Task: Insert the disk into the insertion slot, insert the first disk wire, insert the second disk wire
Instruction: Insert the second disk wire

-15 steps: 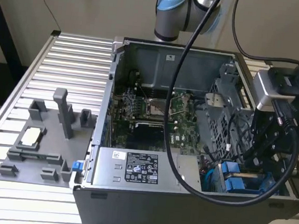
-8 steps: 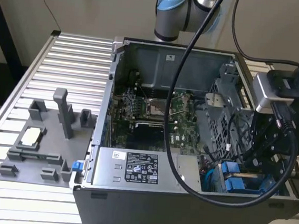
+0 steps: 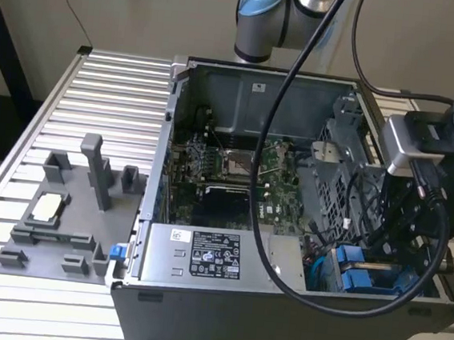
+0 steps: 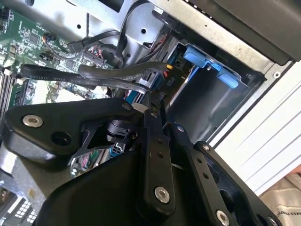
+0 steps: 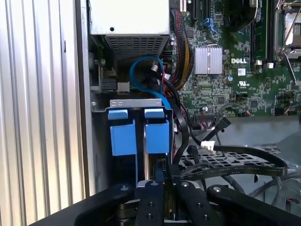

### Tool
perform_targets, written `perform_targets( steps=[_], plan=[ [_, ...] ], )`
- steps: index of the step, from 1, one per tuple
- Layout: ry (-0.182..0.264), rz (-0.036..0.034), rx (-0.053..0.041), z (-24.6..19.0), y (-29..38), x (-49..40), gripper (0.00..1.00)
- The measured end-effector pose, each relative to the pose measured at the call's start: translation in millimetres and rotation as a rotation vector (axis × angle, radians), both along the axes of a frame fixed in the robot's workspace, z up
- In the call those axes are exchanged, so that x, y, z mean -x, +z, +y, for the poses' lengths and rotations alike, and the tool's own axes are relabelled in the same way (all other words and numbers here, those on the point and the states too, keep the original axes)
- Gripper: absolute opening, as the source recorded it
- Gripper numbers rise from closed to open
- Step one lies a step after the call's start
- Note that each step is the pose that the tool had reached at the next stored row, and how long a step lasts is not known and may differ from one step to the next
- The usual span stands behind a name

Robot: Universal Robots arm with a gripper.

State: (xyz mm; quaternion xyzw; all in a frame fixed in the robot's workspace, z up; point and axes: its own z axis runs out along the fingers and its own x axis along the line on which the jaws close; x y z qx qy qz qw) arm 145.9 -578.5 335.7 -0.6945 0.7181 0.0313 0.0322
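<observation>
Looking down past your black linkage gripper (image 5: 162, 186), you see its fingers drawn close together beside a black cable connector (image 4: 157, 96); whether they actually pinch it, you cannot tell. Just ahead of the fingertips sits the silver-grey disk in its bright blue plastic frame (image 5: 156, 134), already seated in the grey sheet-metal insertion slot (image 5: 136, 102). Beyond the gripper lies the green motherboard (image 5: 235, 89), and flat black ribbon cables (image 4: 94, 75) cross beside it.

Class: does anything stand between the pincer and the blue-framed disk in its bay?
Nothing visible crosses the gap. The pincer sits close before the disk; black cables run alongside its tip, on the motherboard side, not across.
</observation>
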Motion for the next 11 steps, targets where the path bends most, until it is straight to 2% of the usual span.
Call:
perform_targets(
  steps=[6, 7, 11],
  plan=[
    [0.0, 0.0, -0.0017, 0.0, -0.9, -0.2, 0.18],
    [0.0, 0.0, -0.0015, 0.0, 0.1, -0.1, 0.24],
    [0.0, 0.0001, -0.0012, -0.1, 14.3, -0.1, 0.24]
  ],
)
